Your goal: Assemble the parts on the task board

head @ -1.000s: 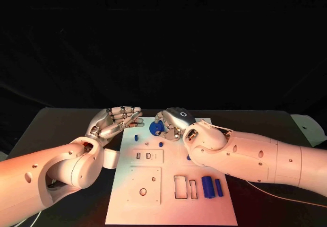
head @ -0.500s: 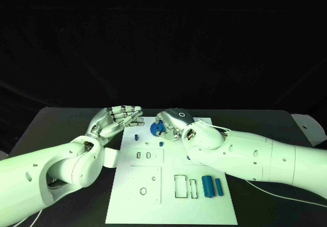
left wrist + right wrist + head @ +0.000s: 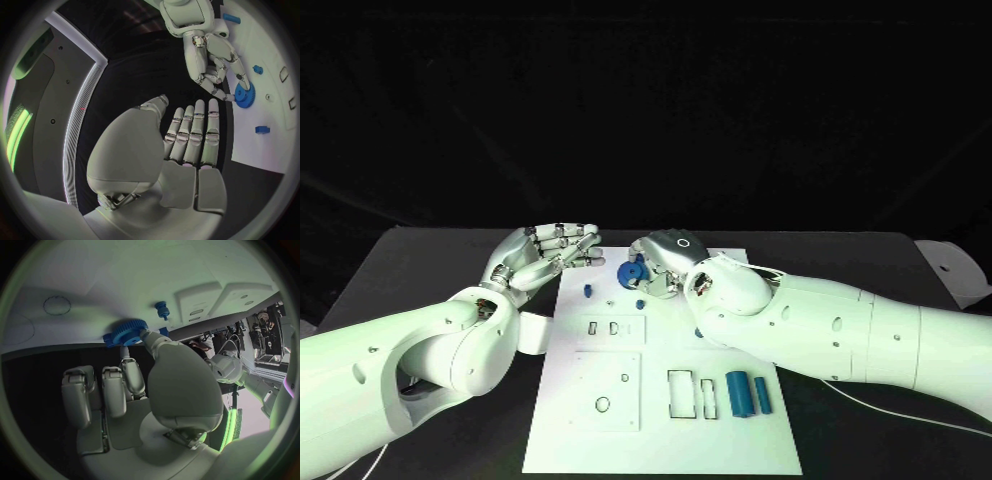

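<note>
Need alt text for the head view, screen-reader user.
The right hand grips a blue toothed gear at the far end of the white task board, with the left hand open beside it. Two blue cylinders lie near the board's right edge.

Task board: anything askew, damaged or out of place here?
Nothing stands out. The task board lies flat, the right hand touches the blue gear at the board's far end, and two blue bars lie side by side.

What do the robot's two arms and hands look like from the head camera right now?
Both arms are smooth white shells with small round holes. The left hand and right hand are silver, many-fingered, metal-jointed. The right hand's back bears a dark patch with a small white ring. A thin white cable trails under the right arm.
</note>
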Robot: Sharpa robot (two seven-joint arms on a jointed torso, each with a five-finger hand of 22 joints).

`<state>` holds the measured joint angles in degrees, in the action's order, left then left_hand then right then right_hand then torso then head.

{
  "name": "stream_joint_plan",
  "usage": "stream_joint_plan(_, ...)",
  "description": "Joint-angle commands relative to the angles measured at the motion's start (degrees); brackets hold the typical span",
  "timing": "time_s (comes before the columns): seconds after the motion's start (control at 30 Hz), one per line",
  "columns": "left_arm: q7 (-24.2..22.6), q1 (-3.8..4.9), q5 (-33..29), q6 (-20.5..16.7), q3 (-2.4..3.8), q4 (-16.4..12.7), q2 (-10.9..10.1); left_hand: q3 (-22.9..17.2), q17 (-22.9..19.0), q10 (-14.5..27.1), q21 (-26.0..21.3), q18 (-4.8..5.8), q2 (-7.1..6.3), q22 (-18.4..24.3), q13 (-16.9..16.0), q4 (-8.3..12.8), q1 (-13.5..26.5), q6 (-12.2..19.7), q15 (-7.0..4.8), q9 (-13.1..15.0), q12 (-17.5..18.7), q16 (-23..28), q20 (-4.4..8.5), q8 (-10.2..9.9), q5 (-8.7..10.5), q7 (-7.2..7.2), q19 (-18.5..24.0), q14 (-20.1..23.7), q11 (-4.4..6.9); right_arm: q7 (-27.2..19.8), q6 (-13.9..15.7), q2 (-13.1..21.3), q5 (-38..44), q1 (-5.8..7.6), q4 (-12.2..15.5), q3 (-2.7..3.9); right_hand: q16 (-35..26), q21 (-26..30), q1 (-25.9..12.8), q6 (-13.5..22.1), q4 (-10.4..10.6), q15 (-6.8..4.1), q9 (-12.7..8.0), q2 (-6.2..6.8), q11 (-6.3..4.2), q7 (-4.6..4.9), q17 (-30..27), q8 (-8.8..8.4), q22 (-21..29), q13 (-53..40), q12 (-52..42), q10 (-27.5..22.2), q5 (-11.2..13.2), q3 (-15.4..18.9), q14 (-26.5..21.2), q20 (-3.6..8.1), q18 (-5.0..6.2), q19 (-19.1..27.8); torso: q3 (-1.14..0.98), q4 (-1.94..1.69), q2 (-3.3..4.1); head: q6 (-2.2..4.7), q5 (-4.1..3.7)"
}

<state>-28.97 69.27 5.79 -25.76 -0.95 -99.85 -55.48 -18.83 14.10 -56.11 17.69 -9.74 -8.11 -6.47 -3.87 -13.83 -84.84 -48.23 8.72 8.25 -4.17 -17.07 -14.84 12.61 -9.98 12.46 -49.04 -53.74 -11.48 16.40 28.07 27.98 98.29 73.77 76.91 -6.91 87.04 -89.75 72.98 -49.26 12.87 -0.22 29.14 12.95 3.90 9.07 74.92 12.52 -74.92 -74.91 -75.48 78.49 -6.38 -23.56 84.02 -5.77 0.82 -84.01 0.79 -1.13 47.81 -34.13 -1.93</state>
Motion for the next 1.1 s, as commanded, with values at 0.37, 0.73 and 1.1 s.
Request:
stream_joint_plan(0.37,-0.5,0.09,-0.1,0.8,0.04,-0.1,-0.1,-0.4,0.2,0.5,0.0,-0.74,0.15,0.1,0.0,0.0,0.0,0.4,0.07,-0.1,0.3,0.5,-0.14,-0.3,0.29,1.99,-0.3,0.6,0.04,0.4,-4.6,0.4,-2.1,0.0,0.0,-0.01,1.2,-0.3,-9.3,-0.3,3.9,0.67,-0.5,-4.25,0.69,0.23,10.2,-2.08,-15.1,-2.7,-0.3,0.4,-4.7,8.1,4.9,-0.85,-0.82,-6.0,-0.04,0.05,0.01,0.0,0.06)
stream_joint_plan(0.73,-0.5,0.09,-0.1,0.6,0.04,-0.2,-0.2,-0.4,0.2,0.6,0.0,-0.73,0.15,0.1,0.0,0.1,0.0,0.4,0.08,-0.1,0.3,0.5,-0.14,-0.3,0.29,2.0,-0.3,0.6,0.02,1.1,-4.8,1.5,-2.9,0.01,0.4,-0.01,1.2,-0.3,-9.7,-0.9,3.8,0.55,-0.4,-4.88,0.54,0.04,10.3,-1.94,-15.1,-3.1,-0.8,0.7,-5.5,7.7,4.9,-0.77,-0.82,-6.0,-0.08,0.08,0.0,-0.12,-0.06)
stream_joint_plan(1.1,-0.6,0.09,-0.1,0.6,0.04,0.0,-0.5,-0.4,0.2,0.6,0.0,-0.73,0.15,0.1,0.0,0.1,0.0,0.4,0.08,-0.1,0.3,0.5,-0.14,-0.3,0.29,2.0,-0.3,0.6,0.02,-1.6,3.5,8.4,-5.0,0.36,6.6,0.38,1.3,-0.3,-8.1,-1.5,3.3,0.35,-0.3,-4.88,0.31,-0.17,10.3,-2.12,-15.1,-3.7,-1.4,1.3,-7.0,5.9,4.9,-0.56,-0.82,-6.0,-0.13,0.22,-0.11,0.14,-0.15)
